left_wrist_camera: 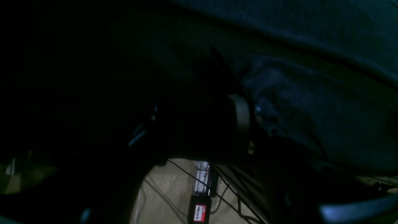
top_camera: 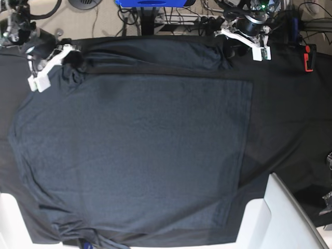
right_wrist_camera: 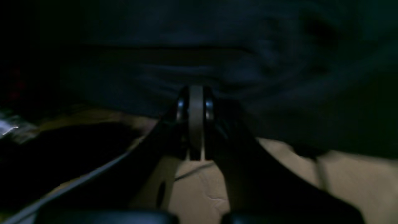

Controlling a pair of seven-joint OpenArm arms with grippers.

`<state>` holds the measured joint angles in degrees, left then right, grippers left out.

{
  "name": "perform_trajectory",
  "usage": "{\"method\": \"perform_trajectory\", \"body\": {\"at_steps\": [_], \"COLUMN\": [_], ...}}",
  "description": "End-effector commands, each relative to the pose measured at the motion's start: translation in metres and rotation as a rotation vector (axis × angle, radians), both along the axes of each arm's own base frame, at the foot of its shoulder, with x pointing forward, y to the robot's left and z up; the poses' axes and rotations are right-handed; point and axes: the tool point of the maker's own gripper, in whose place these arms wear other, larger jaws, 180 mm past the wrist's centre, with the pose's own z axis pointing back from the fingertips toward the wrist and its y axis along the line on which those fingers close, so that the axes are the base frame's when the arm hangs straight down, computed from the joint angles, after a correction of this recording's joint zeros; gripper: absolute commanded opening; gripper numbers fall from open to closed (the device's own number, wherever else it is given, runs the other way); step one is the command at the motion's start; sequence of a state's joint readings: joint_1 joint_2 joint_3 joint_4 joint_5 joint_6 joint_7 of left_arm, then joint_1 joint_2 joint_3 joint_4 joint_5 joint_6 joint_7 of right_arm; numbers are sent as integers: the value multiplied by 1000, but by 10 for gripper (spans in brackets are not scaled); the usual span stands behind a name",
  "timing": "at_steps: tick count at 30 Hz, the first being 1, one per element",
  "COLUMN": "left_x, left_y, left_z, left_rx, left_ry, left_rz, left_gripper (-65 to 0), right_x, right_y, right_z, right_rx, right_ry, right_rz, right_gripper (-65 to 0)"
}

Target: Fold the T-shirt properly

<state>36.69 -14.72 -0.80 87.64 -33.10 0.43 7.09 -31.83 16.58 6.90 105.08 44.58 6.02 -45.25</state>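
The dark slate-grey T-shirt (top_camera: pixel 135 150) lies spread flat over most of the table, its far edge bunched at both corners. My right gripper (top_camera: pixel 72 58) is at the far-left corner. In the right wrist view its jaws are pressed together (right_wrist_camera: pixel 196 93) right at the T-shirt's (right_wrist_camera: pixel 155 71) hem. My left gripper (top_camera: pixel 232 51) is at the far-right corner. In the very dark left wrist view its jaws stand apart (left_wrist_camera: pixel 199 115), one grey pad (left_wrist_camera: pixel 241 119) beside the bluish T-shirt (left_wrist_camera: pixel 311 109). Whether cloth lies between them is lost in shadow.
A black cloth (top_camera: pixel 290 114) covers the table around the shirt. A red object (top_camera: pixel 308 58) stands at the far right. White curved shapes (top_camera: pixel 282 218) rise at the near edge. Beyond the far edge are floor cables (left_wrist_camera: pixel 174 193) and a labelled black box (left_wrist_camera: pixel 200 213).
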Motion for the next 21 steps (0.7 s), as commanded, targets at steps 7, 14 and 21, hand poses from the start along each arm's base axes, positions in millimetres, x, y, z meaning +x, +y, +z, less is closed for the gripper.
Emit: {"method": "perform_trajectory", "body": {"at_steps": [7, 14, 21], "left_x": [3, 2, 3], "left_y": [1, 2, 1], "left_z": [6, 5, 7], "left_rx": [0, 2, 0], "left_ry": [-26, -21, -27], "left_rz": [-2, -2, -2], "left_gripper": [-377, -378, -374], "right_x": [-6, -9, -3], "right_y": [-48, -82, -49], "right_z": [-3, 4, 1], "right_rx": [-319, -633, -615], "right_ry": [90, 63, 39], "right_rz": [-199, -302, -271], "right_gripper": [-650, -650, -647]}}
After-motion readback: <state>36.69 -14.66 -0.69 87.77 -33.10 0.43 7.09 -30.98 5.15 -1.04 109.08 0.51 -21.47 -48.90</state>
